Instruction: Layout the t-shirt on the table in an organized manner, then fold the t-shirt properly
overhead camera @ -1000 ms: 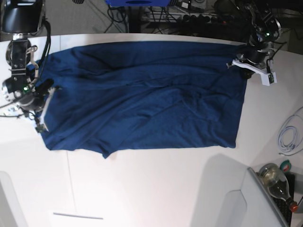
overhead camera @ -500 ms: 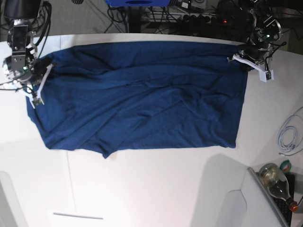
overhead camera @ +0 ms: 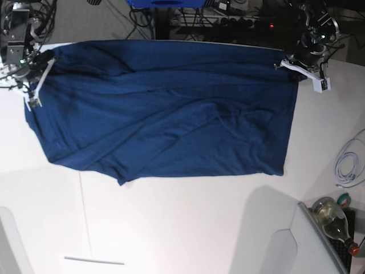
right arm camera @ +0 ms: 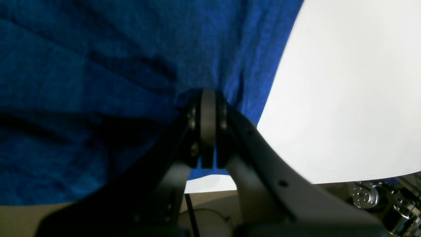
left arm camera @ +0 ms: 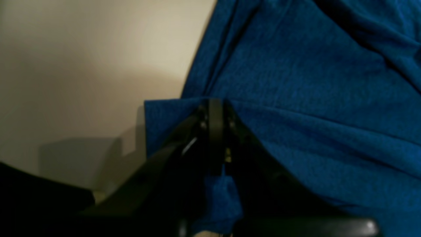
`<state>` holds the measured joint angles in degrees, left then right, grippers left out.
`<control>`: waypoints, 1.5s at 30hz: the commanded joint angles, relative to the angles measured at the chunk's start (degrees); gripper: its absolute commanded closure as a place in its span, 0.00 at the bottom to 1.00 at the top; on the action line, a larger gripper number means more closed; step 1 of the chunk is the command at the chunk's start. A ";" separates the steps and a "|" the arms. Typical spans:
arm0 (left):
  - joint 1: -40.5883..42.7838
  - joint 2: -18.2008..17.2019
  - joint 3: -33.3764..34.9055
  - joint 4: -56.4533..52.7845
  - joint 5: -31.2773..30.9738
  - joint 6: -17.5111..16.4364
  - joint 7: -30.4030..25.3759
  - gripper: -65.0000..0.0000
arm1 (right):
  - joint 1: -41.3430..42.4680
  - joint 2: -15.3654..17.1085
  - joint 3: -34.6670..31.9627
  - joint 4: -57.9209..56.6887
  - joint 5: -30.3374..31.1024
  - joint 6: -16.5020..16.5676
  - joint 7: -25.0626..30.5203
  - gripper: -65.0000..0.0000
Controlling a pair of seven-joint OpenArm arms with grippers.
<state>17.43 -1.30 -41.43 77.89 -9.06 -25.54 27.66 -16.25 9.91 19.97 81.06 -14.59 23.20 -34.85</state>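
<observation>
White table [overhead camera: 188,228] under the t-shirt [overhead camera: 165,114], far corners pinched in closed left gripper [overhead camera: 292,64] and right gripper [overhead camera: 41,64].

The dark navy blue cloth t-shirt [overhead camera: 165,120] is soft, matt, finely knitted fabric, creased into folds. The big white tabletop [overhead camera: 188,228] looks smooth with a faint sheen. The black gripper [right arm camera: 207,108] fingers look like matt plastic.
</observation>
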 commanded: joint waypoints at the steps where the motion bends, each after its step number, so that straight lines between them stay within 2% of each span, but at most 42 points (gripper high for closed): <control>1: 0.46 -0.41 -0.11 0.49 0.66 0.27 1.22 1.00 | -0.41 0.68 0.21 0.92 -0.14 0.32 0.17 1.00; 9: 0.90 -0.06 -0.11 6.90 0.49 0.27 1.83 1.00 | 0.82 0.95 2.32 3.47 -0.14 0.32 0.43 0.99; 12: 0.37 0.03 -0.11 11.30 0.49 0.27 2.01 1.00 | 2.32 1.21 2.14 8.31 -0.14 0.67 0.17 0.94; 14: -0.24 0.03 -0.11 14.82 0.49 0.27 4.03 1.00 | 4.95 1.21 2.23 10.86 -0.14 2.95 -0.01 0.89; 17: -2.62 -0.06 -0.37 20.00 0.40 0.27 11.50 1.00 | 11.11 1.21 2.58 11.65 -0.14 9.28 -0.01 0.79; 19: -4.64 -0.41 -0.46 20.97 0.40 0.27 13.18 1.00 | 17.61 1.03 2.67 9.01 -0.14 12.80 -0.01 0.67; 21: -7.28 -1.82 -0.11 20.53 0.75 0.27 13.26 1.00 | 25.00 0.95 2.67 1.27 -0.14 15.35 -0.01 0.52; 23: -9.83 -2.52 -0.11 18.68 1.10 0.27 13.26 1.00 | 33.53 1.38 2.93 -11.47 -0.05 16.32 0.52 0.37; 24: -10.88 -2.88 -0.11 17.81 1.10 0.27 13.26 1.00 | 37.22 1.74 3.90 -17.63 -0.05 16.32 0.96 0.32; 26: -12.29 -4.90 -0.11 15.87 1.10 0.27 13.26 1.00 | 43.55 2.26 8.82 -29.67 -0.05 16.32 6.32 0.24; 28: -12.46 -6.04 -0.11 14.73 1.10 0.27 13.26 1.00 | 46.80 2.44 13.92 -37.58 -0.05 16.32 13.44 0.22; 30: -12.29 -7.45 -0.11 14.38 1.10 0.27 13.26 1.00 | 48.91 4.46 16.74 -44.00 -0.22 16.32 17.66 0.22; 33: -11.85 -8.77 -0.20 13.41 1.10 0.27 13.26 1.00 | 50.49 6.22 16.74 -51.03 -0.14 15.70 20.21 0.22; 36: -11.76 -9.73 -0.46 11.12 1.10 0.27 13.18 1.00 | 50.58 6.57 16.74 -55.52 -0.14 13.77 23.82 0.22; 41: -12.02 -9.73 -0.20 9.89 1.10 0.27 13.09 1.00 | 50.14 6.48 16.74 -57.36 -0.22 12.36 24.17 0.22; 45: -12.29 -9.73 -0.11 9.89 1.10 0.27 13.09 1.00 | 48.73 6.31 16.74 -57.36 -0.22 9.55 24.35 0.22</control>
<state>5.74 -10.02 -41.43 86.74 -7.53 -25.50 41.82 30.96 15.49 36.75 22.87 -15.46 32.75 -11.55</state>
